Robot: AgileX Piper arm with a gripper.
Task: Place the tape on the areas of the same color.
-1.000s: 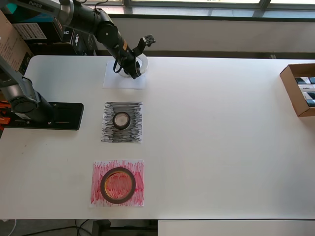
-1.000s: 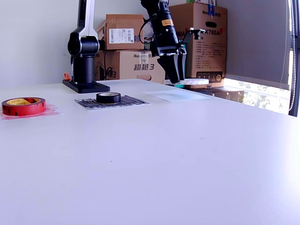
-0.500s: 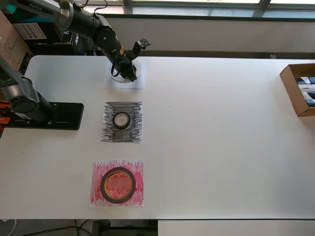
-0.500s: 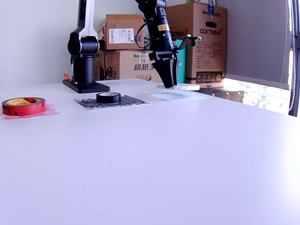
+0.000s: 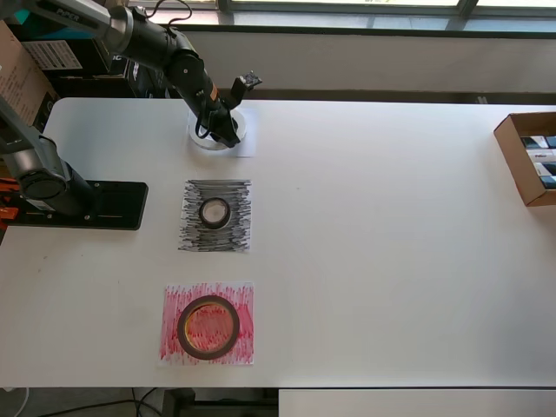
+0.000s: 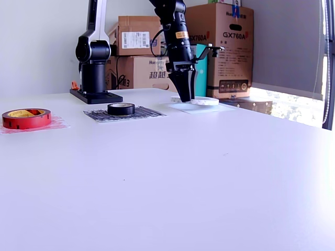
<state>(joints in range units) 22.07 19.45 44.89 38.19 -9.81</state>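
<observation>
Going by the exterior view, the red-brown roll (image 6: 25, 118) lies nearest, at about nine o'clock, flat on the red-scribbled sheet (image 6: 55, 124). Behind it, toward ten o'clock, the black roll (image 6: 121, 109) sits on the black-scribbled sheet (image 6: 146, 112). Both look already sorted. Farthest, near twelve o'clock, the white ring (image 6: 201, 100) rests low on the white sheet (image 6: 222, 108), and the gripper (image 6: 185, 95) comes down with its tips at the ring's rim.

In the overhead view the ring (image 5: 201, 139) sits over the white sheet (image 5: 246, 148) at about eleven o'clock of the table (image 5: 391, 261), mostly hidden by the arm. The jaws appear pinched on the ring's rim, though the contact is too small to be sure.

My judgement: this is the final placement. The next move calls for spreading the jaws and lifting straight up without dragging the ring off its sheet.
</observation>
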